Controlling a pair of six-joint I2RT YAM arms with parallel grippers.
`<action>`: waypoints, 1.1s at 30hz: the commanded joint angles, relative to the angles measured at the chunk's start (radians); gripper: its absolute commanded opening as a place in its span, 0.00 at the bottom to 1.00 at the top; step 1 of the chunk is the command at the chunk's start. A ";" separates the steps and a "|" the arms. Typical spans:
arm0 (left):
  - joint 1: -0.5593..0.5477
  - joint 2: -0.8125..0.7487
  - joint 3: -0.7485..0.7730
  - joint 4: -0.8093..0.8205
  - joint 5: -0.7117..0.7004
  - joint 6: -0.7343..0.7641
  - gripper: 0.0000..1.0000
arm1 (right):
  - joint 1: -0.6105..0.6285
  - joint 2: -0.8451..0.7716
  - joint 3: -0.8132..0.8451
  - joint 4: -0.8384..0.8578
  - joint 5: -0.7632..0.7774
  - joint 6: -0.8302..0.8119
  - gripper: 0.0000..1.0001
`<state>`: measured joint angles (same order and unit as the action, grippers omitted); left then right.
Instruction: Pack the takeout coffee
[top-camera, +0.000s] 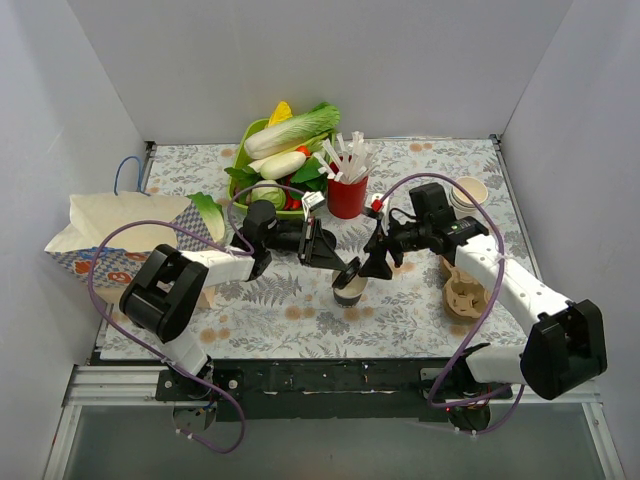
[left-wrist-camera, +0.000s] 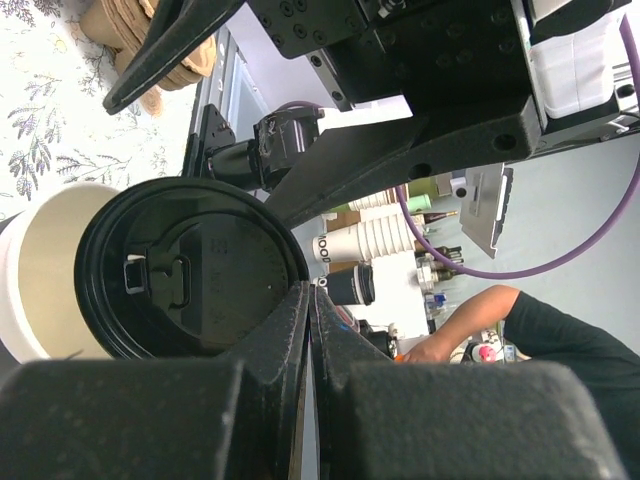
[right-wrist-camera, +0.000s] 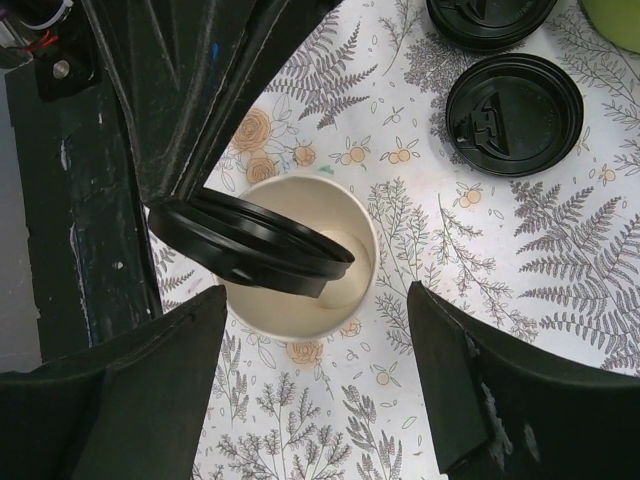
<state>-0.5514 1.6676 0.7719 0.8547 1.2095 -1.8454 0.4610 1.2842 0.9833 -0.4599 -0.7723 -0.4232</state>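
Observation:
The takeout coffee stands as an open white paper cup (top-camera: 350, 294) on the fern-print table, its black lid (top-camera: 348, 276) tilted over the mouth and covering only part of it. My left gripper (top-camera: 338, 264) is shut on the lid's rim. In the left wrist view the lid (left-wrist-camera: 190, 270) sits left of the closed fingertips of that gripper (left-wrist-camera: 312, 290), with the cup (left-wrist-camera: 40, 270) behind it. My right gripper (top-camera: 378, 262) hovers just right of the cup, open. From the right wrist, the cup (right-wrist-camera: 366, 232) and lid (right-wrist-camera: 250, 245) lie beyond that gripper (right-wrist-camera: 315, 300), untouched by its spread fingers.
A red straw holder (top-camera: 347, 196) and a green basket of vegetables (top-camera: 243, 160) stand at the back. A paper bag (top-camera: 120, 235) lies on the left. A cardboard cup carrier (top-camera: 465, 296) and stacked white cups (top-camera: 468, 190) are on the right. Loose black lids (right-wrist-camera: 513, 112) lie near the cup.

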 joint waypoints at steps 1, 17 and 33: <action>0.010 0.007 0.003 0.044 0.024 -0.018 0.00 | 0.018 0.017 0.028 0.024 -0.001 -0.014 0.80; 0.028 -0.002 0.017 -0.074 -0.005 0.046 0.34 | 0.048 0.069 0.061 0.044 0.047 0.001 0.80; 0.082 -0.092 0.130 -0.541 -0.129 0.354 0.52 | 0.073 0.138 0.121 0.059 0.053 0.015 0.80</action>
<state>-0.4786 1.6501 0.8574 0.4831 1.1332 -1.6390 0.5224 1.4090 1.0451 -0.4343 -0.7128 -0.4168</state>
